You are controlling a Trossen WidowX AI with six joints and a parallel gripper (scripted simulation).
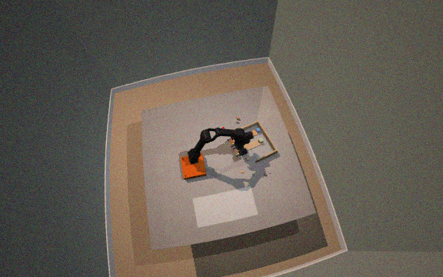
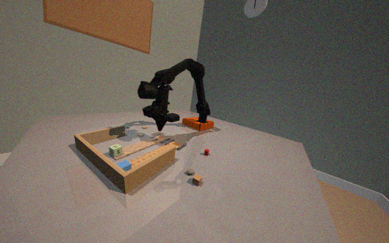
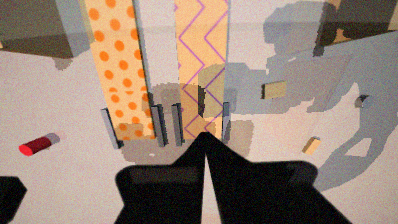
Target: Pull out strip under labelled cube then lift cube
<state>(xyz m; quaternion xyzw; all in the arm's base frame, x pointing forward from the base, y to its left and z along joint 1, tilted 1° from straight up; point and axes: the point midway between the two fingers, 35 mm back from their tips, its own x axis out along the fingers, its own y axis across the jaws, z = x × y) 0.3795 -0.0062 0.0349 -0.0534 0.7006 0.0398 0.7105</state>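
The labelled cube (image 1: 261, 141) (image 2: 115, 150), pale green with dark marks, sits at the far end of the purple zigzag strip (image 1: 253, 145) (image 2: 137, 148) (image 3: 202, 45). A blue block (image 1: 258, 129) (image 2: 124, 165) is at the far end of the orange-dotted strip (image 2: 147, 156) (image 3: 122, 65). Both cubes are outside the wrist view. My gripper (image 2: 160, 129) (image 3: 204, 135) is shut and empty, pointing down above the near end of the zigzag strip, with its tips over that end in the wrist view. The exact height of the tips is hard to tell.
A wooden wall (image 1: 269, 138) (image 2: 100, 162) surrounds the strips' far ends. Dark upright guides (image 3: 111, 127) flank their near ends. A red cylinder (image 2: 206, 152) (image 3: 35, 145), a small orange-brown cube (image 2: 197, 180), a grey stone (image 2: 190, 172) and a small tan block (image 3: 274, 90) lie around.
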